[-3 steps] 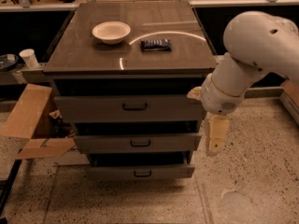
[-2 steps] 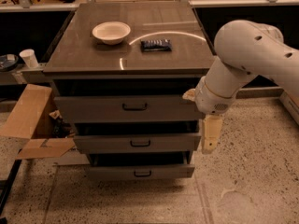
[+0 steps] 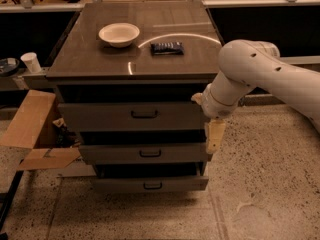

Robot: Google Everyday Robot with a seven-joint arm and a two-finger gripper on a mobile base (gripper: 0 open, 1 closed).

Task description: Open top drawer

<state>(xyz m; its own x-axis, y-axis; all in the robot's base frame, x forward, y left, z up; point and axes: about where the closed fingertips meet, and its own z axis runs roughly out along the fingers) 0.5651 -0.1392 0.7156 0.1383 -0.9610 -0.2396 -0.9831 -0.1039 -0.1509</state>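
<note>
The top drawer (image 3: 100, 116) is a wide grey metal front with a small dark loop handle (image 3: 144, 114) at its centre, under the cabinet's dark top. It stands slightly pulled out, like the two shorter drawers below it. My gripper (image 3: 214, 136) hangs from the white arm at the drawer's right end, pointing down, to the right of the handle and apart from it.
A white bowl (image 3: 119, 34) and a dark blue packet (image 3: 167, 47) lie on the cabinet top (image 3: 85, 59). The middle drawer (image 3: 145, 153) and bottom drawer (image 3: 150, 185) sit below. An open cardboard box (image 3: 35, 131) stands at the left. A white cup (image 3: 32, 62) is behind it.
The arm and gripper have moved left, closer to the right end of the drawers. The drawers have not moved.
</note>
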